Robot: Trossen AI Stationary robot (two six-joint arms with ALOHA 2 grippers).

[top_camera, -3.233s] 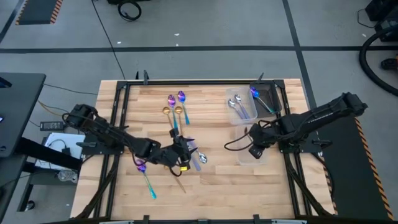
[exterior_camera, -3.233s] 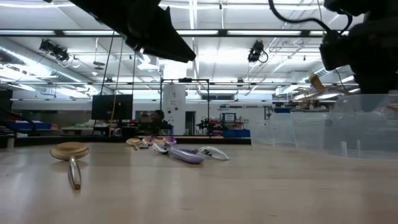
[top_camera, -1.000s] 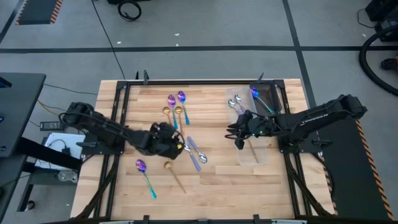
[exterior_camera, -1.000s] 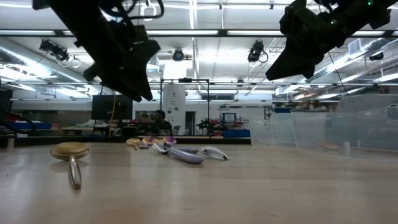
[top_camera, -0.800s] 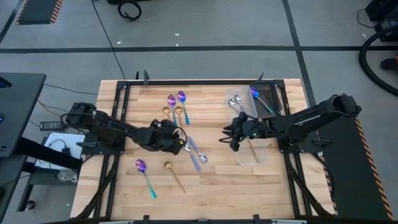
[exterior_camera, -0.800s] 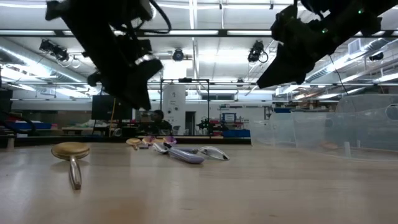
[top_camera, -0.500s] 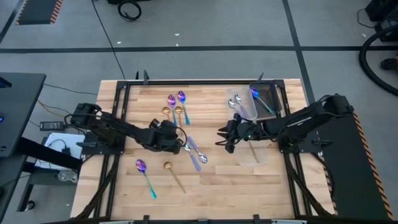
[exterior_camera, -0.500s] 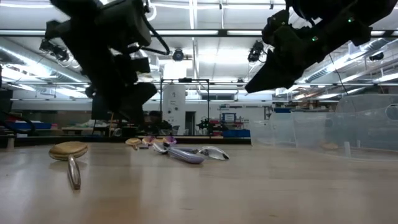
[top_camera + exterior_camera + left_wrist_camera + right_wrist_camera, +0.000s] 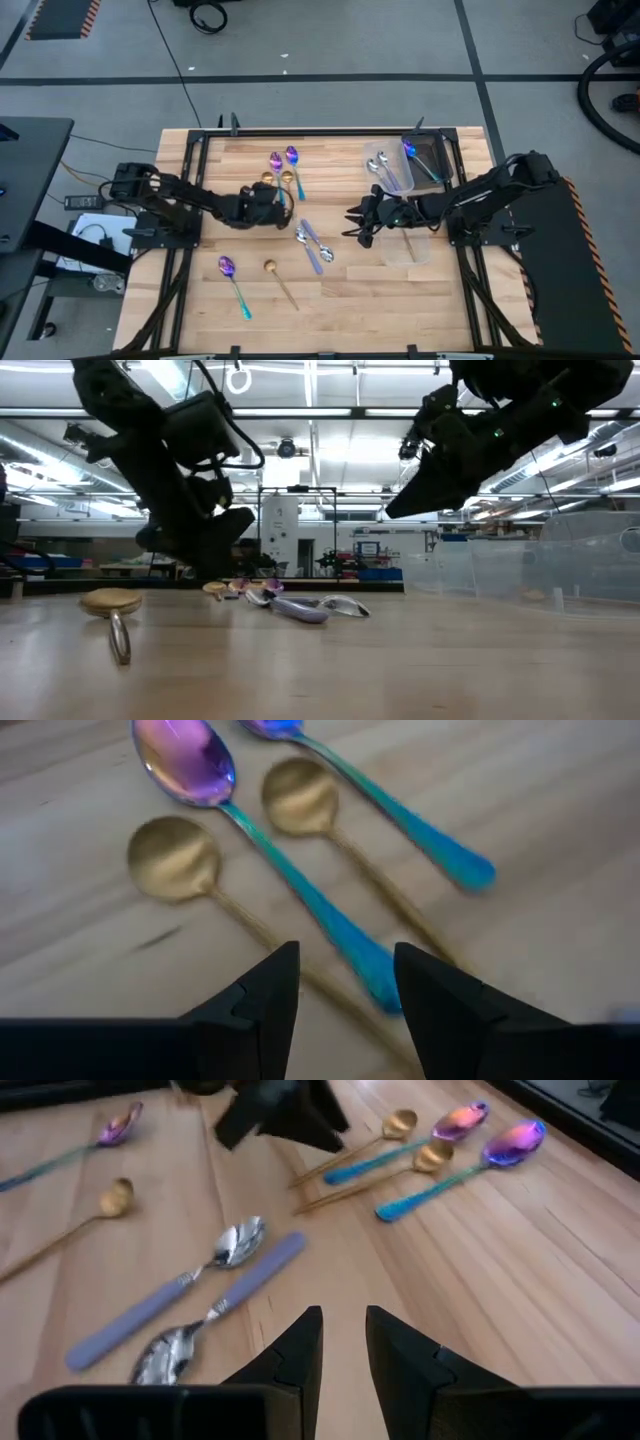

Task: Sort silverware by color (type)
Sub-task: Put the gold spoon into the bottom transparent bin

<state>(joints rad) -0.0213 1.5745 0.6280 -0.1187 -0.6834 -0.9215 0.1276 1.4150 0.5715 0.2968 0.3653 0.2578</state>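
My left gripper [image 9: 283, 207] [image 9: 345, 982] is open and hovers low over the handle ends of a far cluster: two gold spoons [image 9: 175, 860] [image 9: 300, 795] and two purple-blue spoons with teal handles [image 9: 185, 760] [image 9: 291, 157]. My right gripper [image 9: 352, 224] [image 9: 343, 1330] is open above bare wood, just right of two silver spoons with lavender handles [image 9: 312, 244] [image 9: 185, 1295]. Another purple-blue spoon [image 9: 233, 281] and a gold spoon [image 9: 279, 279] lie flat near the table's near edge. The gold spoon [image 9: 113, 606] shows close up in the low view.
Plastic containers stand at the table's right: a clear one with silver spoons [image 9: 383, 170], a dark one with a purple-blue spoon [image 9: 424, 158], and a clear one nearer [image 9: 412, 243] holding a gold spoon. The left arm [image 9: 280, 1110] shows beyond the right gripper. Bare wood lies between the two grippers.
My left gripper has moved toward the table's far edge and down, from beside the silver spoons to the cluster of gold and purple-blue spoons. My right gripper has travelled left, away from the containers toward the silver spoons. The gold spoon my right gripper held now lies in the nearer clear container; no other spoon has moved.
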